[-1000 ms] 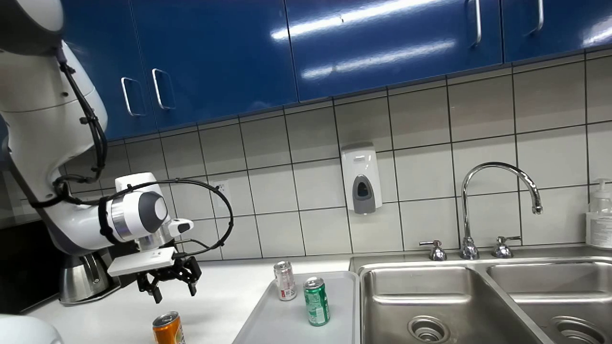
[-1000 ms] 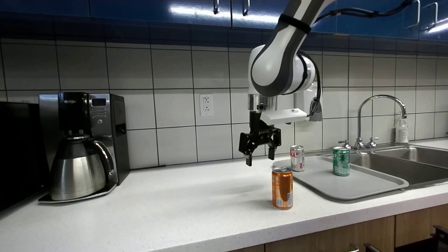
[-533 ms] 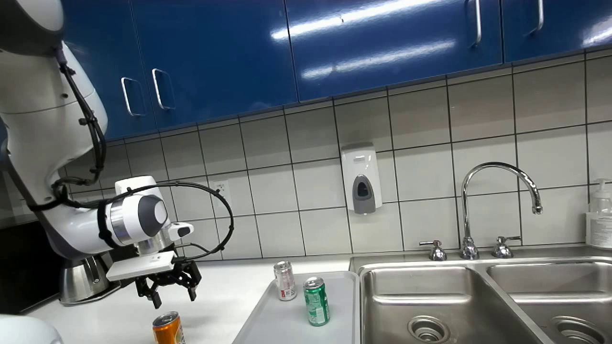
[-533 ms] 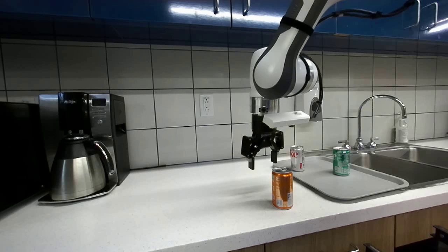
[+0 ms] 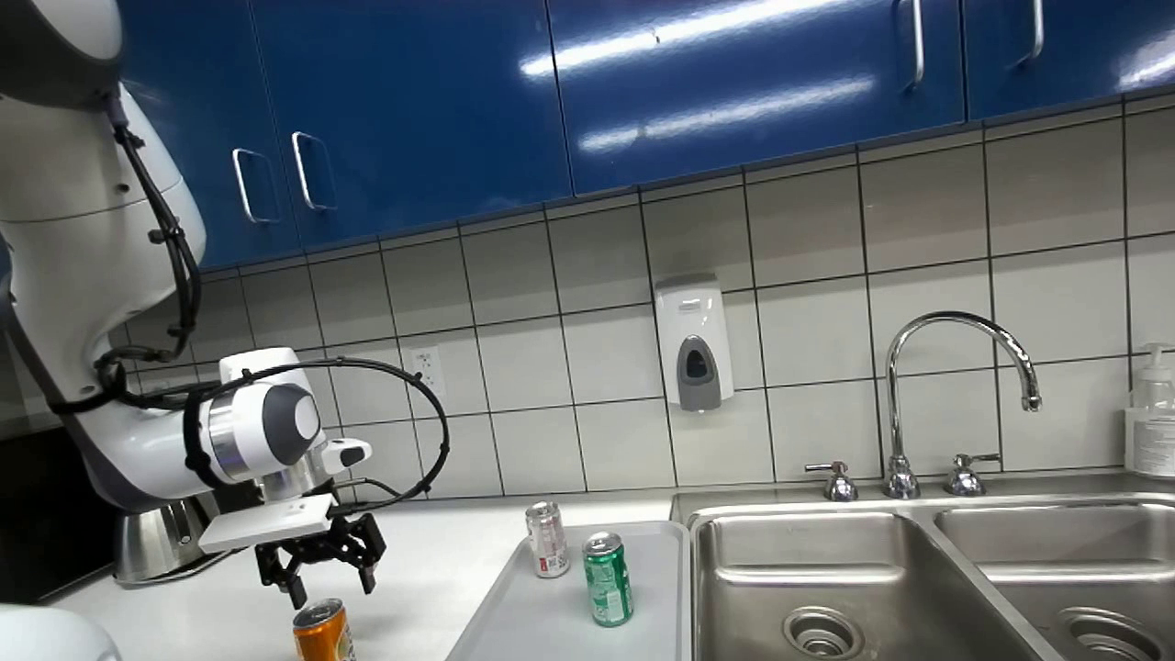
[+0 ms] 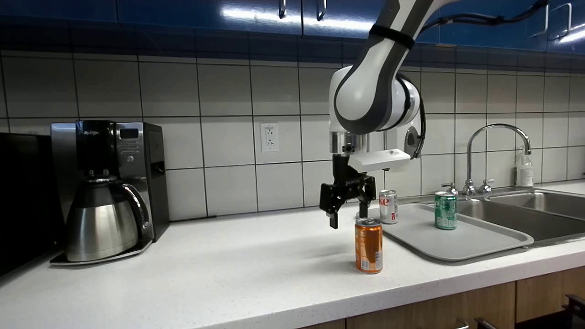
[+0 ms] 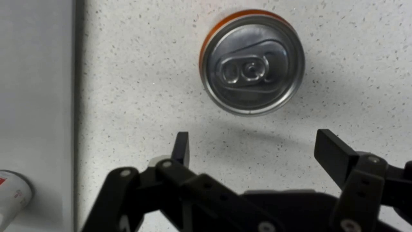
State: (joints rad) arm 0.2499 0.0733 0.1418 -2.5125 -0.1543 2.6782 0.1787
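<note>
My gripper (image 5: 333, 595) (image 6: 348, 220) (image 7: 251, 141) is open and empty, pointing down above the counter, with its fingers well apart. The nearest thing is an orange can (image 5: 323, 635) (image 6: 369, 246) (image 7: 252, 64), upright on the white counter. The fingertips are a little above the can's top and offset from it. In the wrist view, the can's silver lid and tab lie ahead of the gap between the fingers, not touching them. A silver can (image 5: 547, 542) (image 6: 388, 207) (image 7: 13, 196) and a green can (image 5: 607, 580) (image 6: 445, 211) stand upright on a grey tray (image 5: 542, 629) (image 6: 475, 240) (image 7: 35, 96).
A coffee maker with a steel carafe (image 6: 105, 224) stands on the counter. A double steel sink (image 5: 799, 588) with a tall faucet (image 5: 895, 404) adjoins the tray. A soap dispenser (image 5: 695, 344) hangs on the tiled wall under blue cabinets (image 5: 422, 110). The counter's front edge (image 6: 411, 292) is near the orange can.
My gripper has moved down and slightly closer to the orange can, staying open. The cans and the tray have not moved.
</note>
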